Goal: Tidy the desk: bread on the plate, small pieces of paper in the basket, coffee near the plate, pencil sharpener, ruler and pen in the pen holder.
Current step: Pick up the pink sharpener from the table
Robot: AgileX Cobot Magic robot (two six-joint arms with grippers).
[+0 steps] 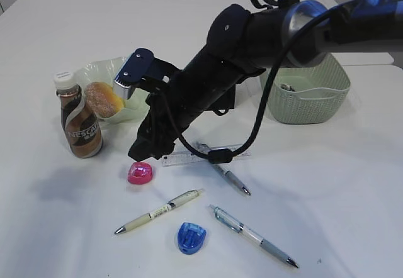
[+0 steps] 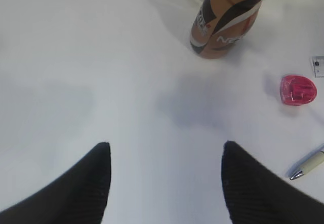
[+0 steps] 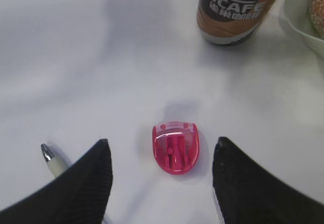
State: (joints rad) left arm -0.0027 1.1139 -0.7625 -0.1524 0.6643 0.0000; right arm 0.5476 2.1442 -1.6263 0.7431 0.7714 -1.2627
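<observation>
my right claw (image 3: 159, 183) hangs with its jaws spread wide and empty, and the pink pencil sharpener (image 3: 175, 146) lies flat on the desk (image 3: 76, 72) just ahead, centred between my fingertips, with the coffee (image 3: 238, 11) further ahead. it looks like a light, hard plastic shell, smooth and rounded, so i judge it may skid or pop out. i would pinch across its straighter sides, low near the desk.

Probably an office: white desk (image 1: 352, 165), scattered pens (image 1: 158, 212).
</observation>
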